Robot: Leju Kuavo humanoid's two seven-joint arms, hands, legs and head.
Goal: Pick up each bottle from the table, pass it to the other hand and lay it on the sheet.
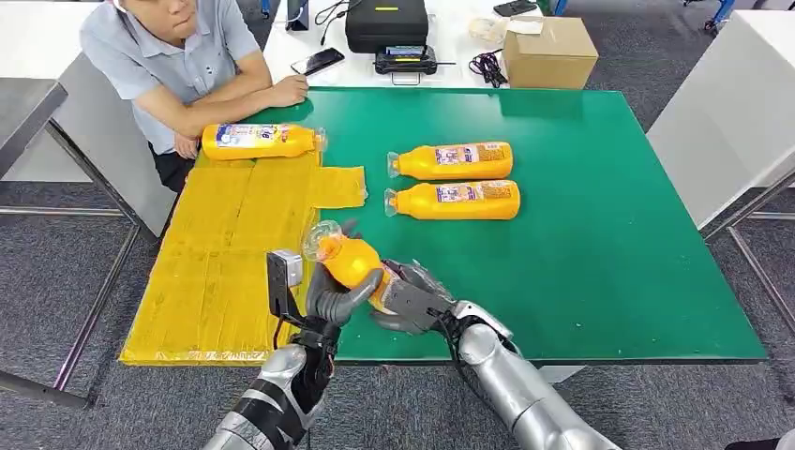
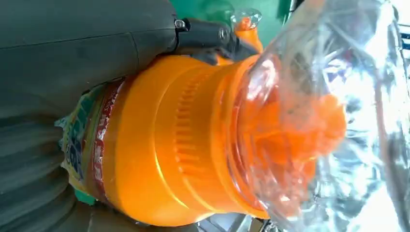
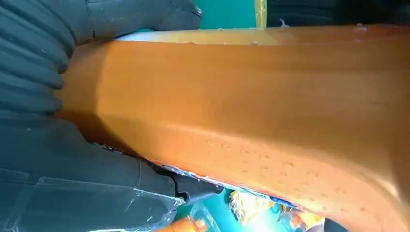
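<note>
Over the green table (image 1: 600, 262), both hands grip one orange bottle (image 1: 352, 262).

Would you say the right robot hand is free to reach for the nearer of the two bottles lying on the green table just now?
Probably not yet. The right robot hand and the left robot hand both grip the held bottle mid-handover. The nearer bottle lies unobstructed on the green table, so the way opens once the right lets go.
</note>
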